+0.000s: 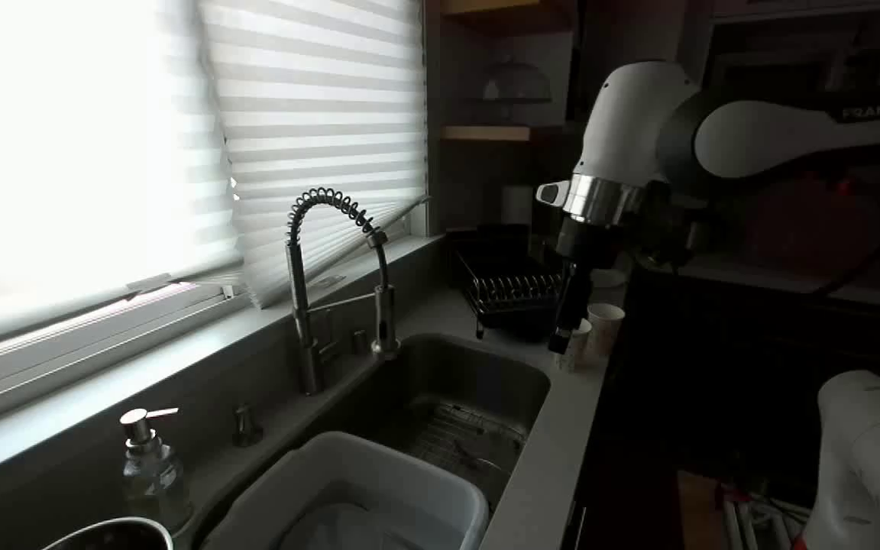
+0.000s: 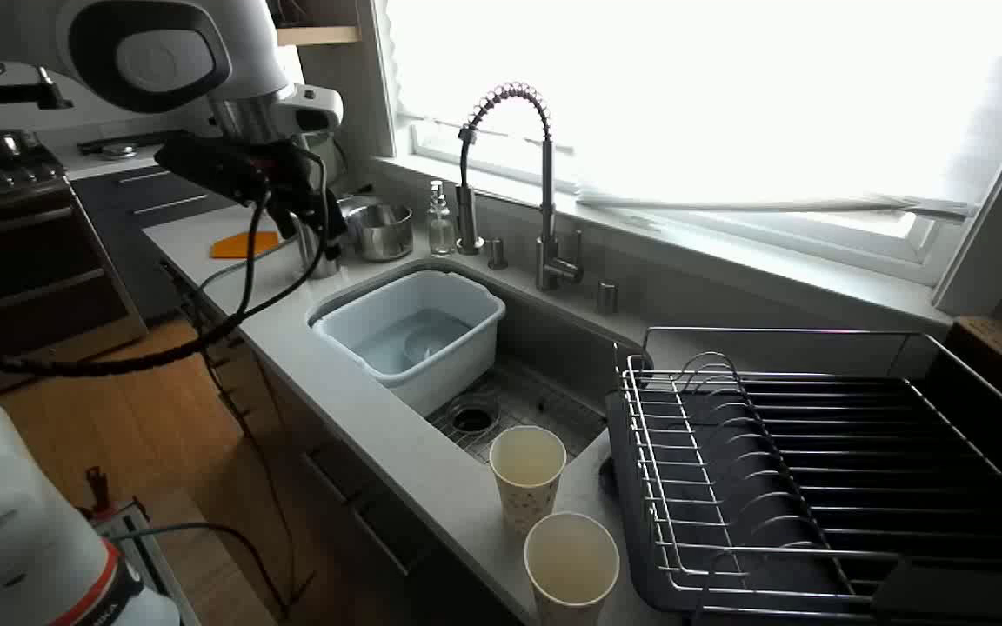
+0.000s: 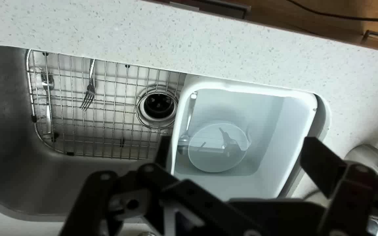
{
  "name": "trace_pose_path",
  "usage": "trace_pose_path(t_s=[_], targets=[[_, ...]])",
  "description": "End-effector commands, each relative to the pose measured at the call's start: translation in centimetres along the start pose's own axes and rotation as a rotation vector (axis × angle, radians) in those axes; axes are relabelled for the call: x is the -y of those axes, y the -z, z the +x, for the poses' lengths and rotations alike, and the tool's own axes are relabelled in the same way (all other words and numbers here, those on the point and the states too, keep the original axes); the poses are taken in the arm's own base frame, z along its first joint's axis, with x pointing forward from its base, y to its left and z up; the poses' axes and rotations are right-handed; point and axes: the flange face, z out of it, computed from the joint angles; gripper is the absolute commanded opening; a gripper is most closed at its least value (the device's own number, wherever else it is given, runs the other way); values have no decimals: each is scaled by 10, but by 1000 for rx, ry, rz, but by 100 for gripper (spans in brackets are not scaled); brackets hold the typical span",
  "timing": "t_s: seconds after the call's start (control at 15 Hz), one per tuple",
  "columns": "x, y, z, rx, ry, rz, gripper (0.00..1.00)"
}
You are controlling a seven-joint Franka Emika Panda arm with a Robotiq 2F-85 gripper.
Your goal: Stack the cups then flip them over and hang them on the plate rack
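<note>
Two whitish paper cups with a small print, a cup [image 2: 525, 500] by the sink corner and a nearer cup [image 2: 572, 565], stand upright and apart on the counter beside the rack. They also show in an exterior view as one cup [image 1: 576, 351] partly behind the gripper and another cup [image 1: 605, 327]. The black wire plate rack [image 2: 631, 548] stands beside them; it also shows in an exterior view [image 1: 518, 294]. My gripper [image 3: 238, 150] is open and empty, high above the white tub, far from the cups; it shows in both exterior views [image 1: 562, 336] [image 2: 327, 248]. No cup shows in the wrist view.
A white tub [image 2: 466, 374] holding water and dishes sits in the sink [image 3: 5, 131]. A tall spring faucet [image 2: 546, 200] and soap bottle [image 2: 441, 228] stand behind it. Metal pots [image 2: 384, 233] and an orange board [image 2: 244, 244] lie at the counter's far end. A cable hangs from the arm.
</note>
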Motion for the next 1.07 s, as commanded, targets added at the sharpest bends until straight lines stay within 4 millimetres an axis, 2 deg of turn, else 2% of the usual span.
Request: trace_pose_path(t_s=[0.0,0.4,0.53,0.67,1.0], targets=[[0,0,0,1,0,0,100],[0,0,0,1,0,0,100],[-33,-6,-5,28,-105,-64,100],[-76,-6,-20,31,-214,-113,100],[-197,16,-78,8,-478,-221,100]])
